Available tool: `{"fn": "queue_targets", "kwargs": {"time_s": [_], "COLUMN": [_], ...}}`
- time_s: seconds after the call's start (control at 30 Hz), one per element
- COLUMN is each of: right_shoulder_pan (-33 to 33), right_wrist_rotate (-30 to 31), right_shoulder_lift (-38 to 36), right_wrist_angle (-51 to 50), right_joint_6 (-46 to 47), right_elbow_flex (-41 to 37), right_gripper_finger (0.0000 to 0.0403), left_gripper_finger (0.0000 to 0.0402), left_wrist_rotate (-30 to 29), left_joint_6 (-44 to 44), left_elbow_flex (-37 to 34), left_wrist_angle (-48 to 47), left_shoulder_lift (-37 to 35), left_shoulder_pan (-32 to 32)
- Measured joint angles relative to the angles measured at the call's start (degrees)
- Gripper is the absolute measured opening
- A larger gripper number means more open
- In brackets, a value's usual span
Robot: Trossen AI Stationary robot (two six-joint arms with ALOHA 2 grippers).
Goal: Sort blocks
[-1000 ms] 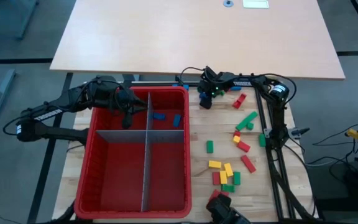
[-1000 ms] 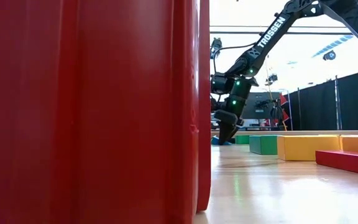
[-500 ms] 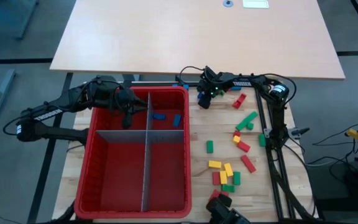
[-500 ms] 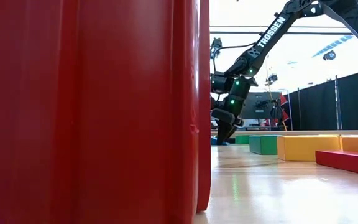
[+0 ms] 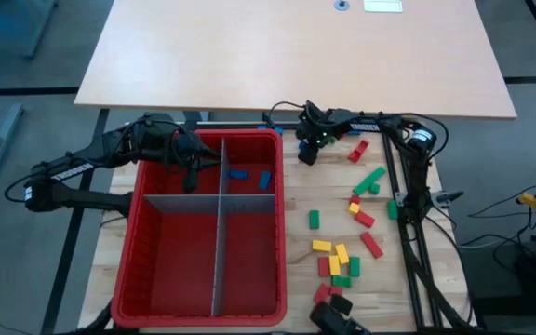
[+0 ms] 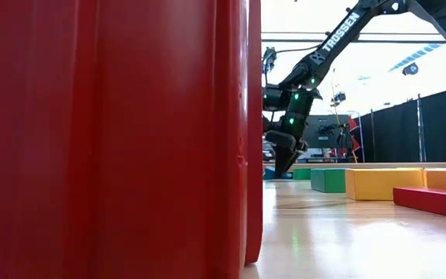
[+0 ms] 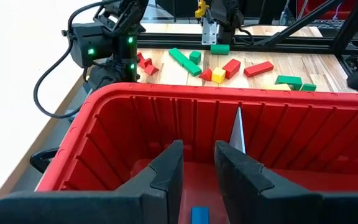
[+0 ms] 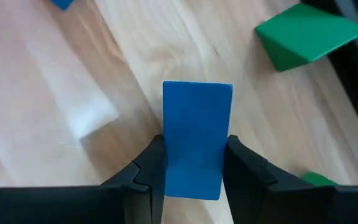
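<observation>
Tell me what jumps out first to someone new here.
The big red bin fills the table's left half, split by grey dividers, with two blue blocks in its far right compartment. Beside it, loose blocks in red, green and yellow lie scattered over the right half. At the far edge, the right gripper has its fingers shut on a blue block.

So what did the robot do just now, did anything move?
The right claw lifted a little off the table near the red bin's far corner, shut on a blue block. The left claw stayed hanging over the bin, open with nothing in it. The two blue blocks in the bin and the loose blocks on the table did not move.
</observation>
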Motion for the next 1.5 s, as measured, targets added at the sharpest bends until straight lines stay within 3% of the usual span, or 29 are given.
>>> {"fn": "queue_targets", "kwargs": {"time_s": [0.43,0.83,1.1,1.5], "right_shoulder_pan": [5.34,14.09,21.99,27.52], "right_wrist_rotate": [2.87,3.08,3.08,3.06], "right_shoulder_lift": [-12.02,-27.61,-28.38,-22.39], "right_wrist_angle": [-10.11,-11.63,-7.80,-3.93], "right_joint_6": [3.20,8.64,9.79,8.87], "right_elbow_flex": [0.00,0.09,1.06,11.24], "right_gripper_finger": [0.0104,0.0104,0.0104,0.0104], "left_gripper_finger": [0.0085,0.0082,0.0089,0.0081], "left_wrist_rotate": [0.02,0.02,0.02,0.02], "left_joint_6": [-0.04,-0.20,-0.20,-1.51], "left_elbow_flex": [0.00,0.00,0.00,0.00], "left_wrist_angle": [-0.01,0.12,1.53,1.72], "left_shoulder_lift": [-0.02,-0.02,0.00,0.37], "left_shoulder_pan": [0.01,0.00,0.02,0.02]}}
